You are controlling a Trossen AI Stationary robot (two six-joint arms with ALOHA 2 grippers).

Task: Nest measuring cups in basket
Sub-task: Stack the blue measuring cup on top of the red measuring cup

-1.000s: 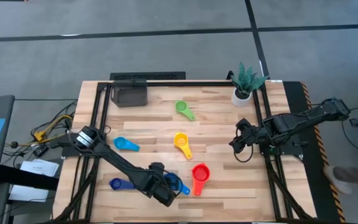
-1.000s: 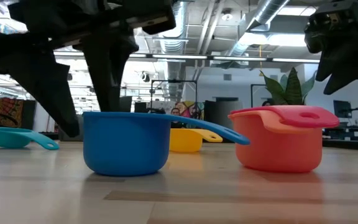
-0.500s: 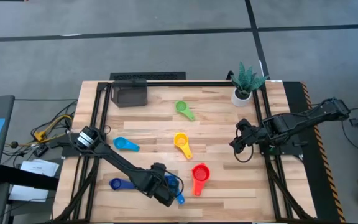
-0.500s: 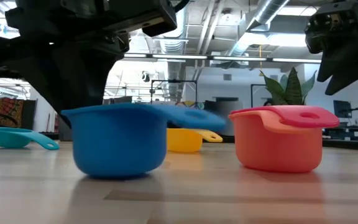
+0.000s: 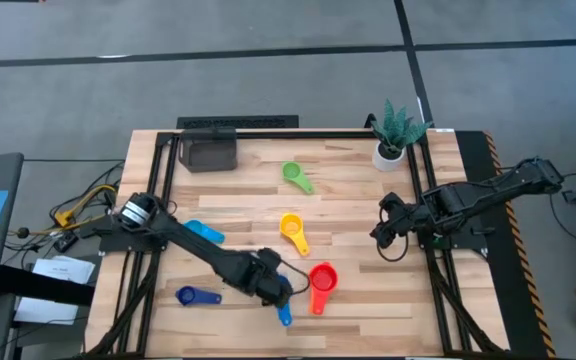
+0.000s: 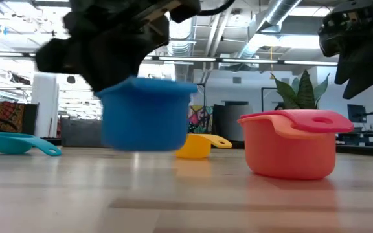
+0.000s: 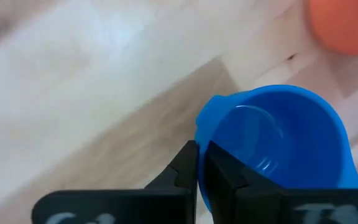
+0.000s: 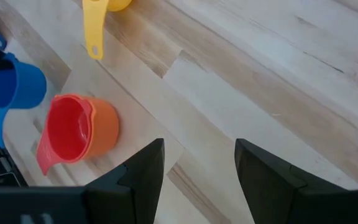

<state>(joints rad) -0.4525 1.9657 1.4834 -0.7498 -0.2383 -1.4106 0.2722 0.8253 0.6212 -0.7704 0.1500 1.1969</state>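
My left gripper (image 5: 276, 288) is shut on a blue measuring cup (image 6: 147, 113), held up over the near middle of the table, just left of the red cup (image 5: 323, 277). The red cup sits inside an orange one (image 8: 107, 127). The yellow (image 5: 290, 228), green (image 5: 293, 173), light blue (image 5: 200, 231) and dark blue (image 5: 190, 296) cups lie apart on the wood. The dark grey basket (image 5: 210, 151) stands at the far left. My right gripper (image 5: 381, 232) hangs open at the right side, with nothing between its fingers. My left gripper pinches the blue cup's wall at the rim (image 7: 202, 142), one finger (image 7: 222, 177) inside the cup and the other outside. The fingers come from above. The cup hangs upright, mouth up, clear of the table, its handle (image 5: 285, 317) pointing toward the near edge.
A white pot with a green plant (image 5: 396, 132) stands at the far right corner. A black frame (image 5: 158, 200) runs along the table's edges. Bare wood lies between the yellow cup and my right gripper.
My left gripper has shut on the blue cup's wall, then risen and gone a little toward the far right, toward the red cup. The cup has tipped, come up clear of the table, and its handle has swung from the right toward the near edge.
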